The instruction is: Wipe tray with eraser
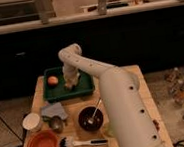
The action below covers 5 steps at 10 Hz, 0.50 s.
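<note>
Pincer (71,79) down inside the green tray (57,93) at the tan eraser (70,84), grip unreadable; tray's long side runs left-right across the surface (70,106); eraser's heading unclear.

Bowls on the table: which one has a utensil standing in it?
The dark bowl in the middle: a spoon leans in it. The orange bowl holds none. The gripper is down in the green tray.
</note>
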Motion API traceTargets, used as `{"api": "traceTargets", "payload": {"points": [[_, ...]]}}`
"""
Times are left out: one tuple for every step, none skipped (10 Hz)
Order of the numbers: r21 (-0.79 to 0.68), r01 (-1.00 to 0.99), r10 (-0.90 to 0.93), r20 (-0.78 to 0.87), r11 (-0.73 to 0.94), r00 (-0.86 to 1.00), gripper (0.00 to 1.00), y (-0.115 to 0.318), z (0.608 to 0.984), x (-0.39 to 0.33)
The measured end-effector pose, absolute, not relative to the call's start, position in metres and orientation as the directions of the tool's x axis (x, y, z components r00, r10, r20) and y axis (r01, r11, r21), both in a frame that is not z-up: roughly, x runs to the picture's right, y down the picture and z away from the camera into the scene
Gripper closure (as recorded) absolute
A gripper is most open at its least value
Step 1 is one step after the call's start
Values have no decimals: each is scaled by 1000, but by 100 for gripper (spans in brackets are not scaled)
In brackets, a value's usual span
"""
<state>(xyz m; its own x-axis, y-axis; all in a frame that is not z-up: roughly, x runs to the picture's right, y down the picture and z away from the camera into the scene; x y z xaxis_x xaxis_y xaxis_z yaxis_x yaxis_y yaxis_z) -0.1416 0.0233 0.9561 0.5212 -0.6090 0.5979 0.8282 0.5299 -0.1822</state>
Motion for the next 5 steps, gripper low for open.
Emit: {"api": "traceTargets", "payload": {"points": [[-180,836,-611,607,518,509,100,29,954,-145],[-191,845,-608,617,500,500,100,43,950,-140],[-205,845,-602,620,494,503,100,51,948,-134],[-216,842,-598,619,494,509,100,55,947,-126],[-233,832,-591,609,504,529,100,55,947,-113]]}}
